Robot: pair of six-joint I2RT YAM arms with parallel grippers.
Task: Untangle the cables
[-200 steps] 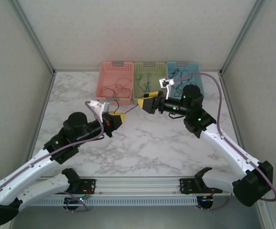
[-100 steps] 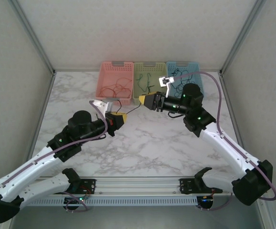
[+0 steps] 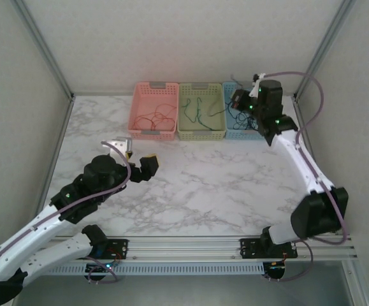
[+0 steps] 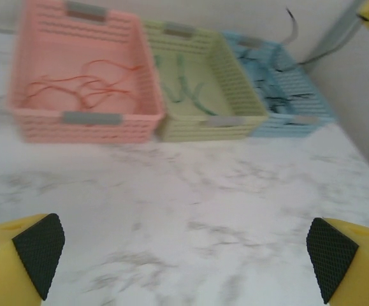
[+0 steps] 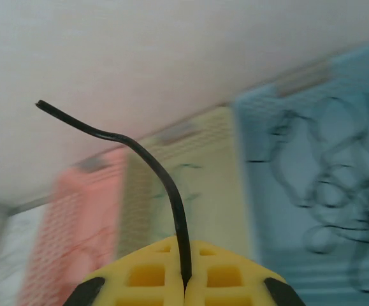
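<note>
At the upper right of the overhead frame, my right gripper (image 3: 238, 102) hung above the blue basket (image 3: 238, 136), clamped shut on one black cable (image 5: 165, 178). The red cables (image 3: 153, 118) lay in the pink basket (image 3: 151, 133), the green cables (image 3: 194, 112) in the green basket (image 3: 201, 134), more black ones in the blue. My left gripper (image 4: 184, 255) gaped wide and empty over the marble surface (image 3: 222, 185). I judged the sorting nearly done: only that held strand needed dropping.
</note>
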